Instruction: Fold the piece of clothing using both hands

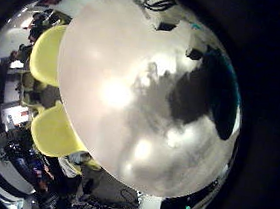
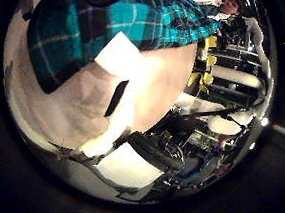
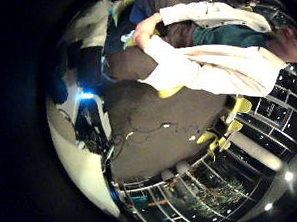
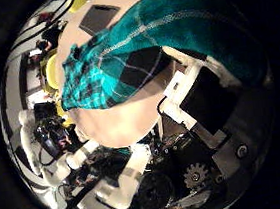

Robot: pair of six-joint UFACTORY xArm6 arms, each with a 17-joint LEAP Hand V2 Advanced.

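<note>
The teal plaid garment [image 4: 140, 54] hangs from near the right hand down over the round pale table [image 4: 117, 122], bunched at 1 end with a loose edge curling near the table's rim; the left thumb-side view shows the same cloth [image 2: 106, 29] just beyond the left hand [image 2: 118, 56]. It looks light, soft and limp – likely to sag and slide rather than hold a crease – so corners or a hem seem the best holds. The right hand [image 4: 194, 94] shows white and black parts beside the cloth; whether either hand's fingers are spread or curled cannot be told.
</note>
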